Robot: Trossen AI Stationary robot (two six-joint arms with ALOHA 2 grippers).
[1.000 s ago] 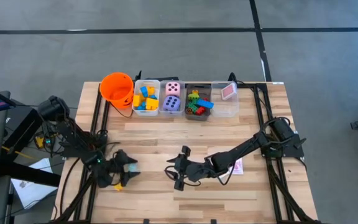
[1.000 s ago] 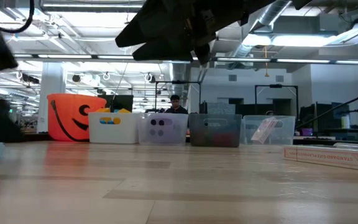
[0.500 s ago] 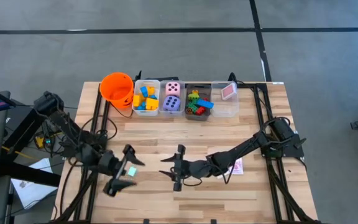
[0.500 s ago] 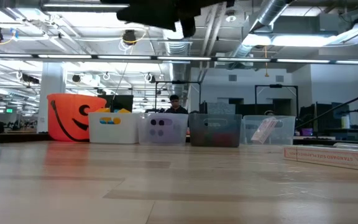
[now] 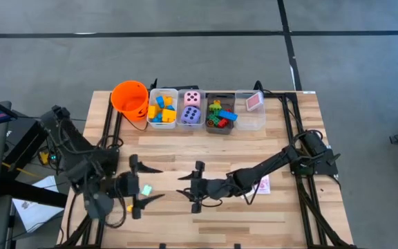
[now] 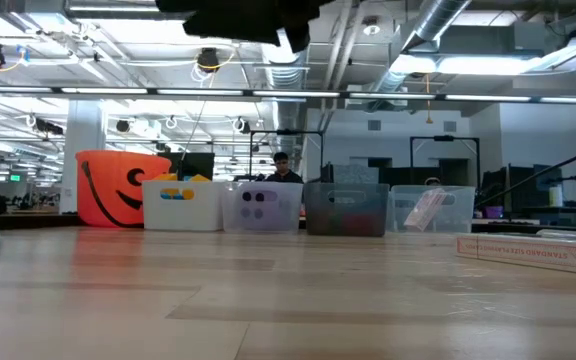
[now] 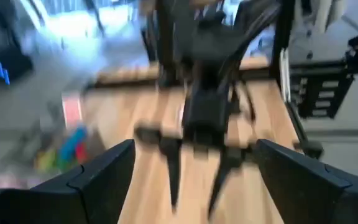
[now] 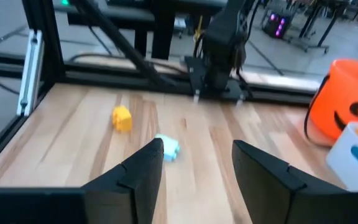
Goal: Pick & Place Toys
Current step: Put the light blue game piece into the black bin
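Left tool (image 5: pixel 146 183) hangs over the counter (image 5: pixel 185 149) near its left front, fingers spread wide, nothing in them; under the spread sits a pale blue block (image 5: pixel 145 189), with a yellow block (image 5: pixel 129 206) close by nearer the front edge. Right wrist view has both loose, apart from each other, pale blue block (image 8: pixel 167 148) with no clear long axis, yellow block (image 8: pixel 122 117) squarish. Right tool (image 5: pixel 196 185) at counter middle, fingers parted, empty, facing the left tool. Along the far edge a row: orange bucket (image 5: pixel 130 98) with a black jack-o'-lantern face printed on it, white bin (image 5: pixel 162 109) with yellow and blue blocks, clear bin (image 5: pixel 191 108) with pink die (image 5: pixel 193 98) and purple die (image 5: pixel 191 114), dots up, grey bin (image 5: pixel 220 114) with mixed blocks, clear bin (image 5: pixel 251 111) with a pink-white card (image 5: pixel 253 102) leaning tilted. Flat pink-white box (image 5: pixel 263 185) lies by the right arm; low view shows red lettering along its side (image 6: pixel 533 252), too small to read.
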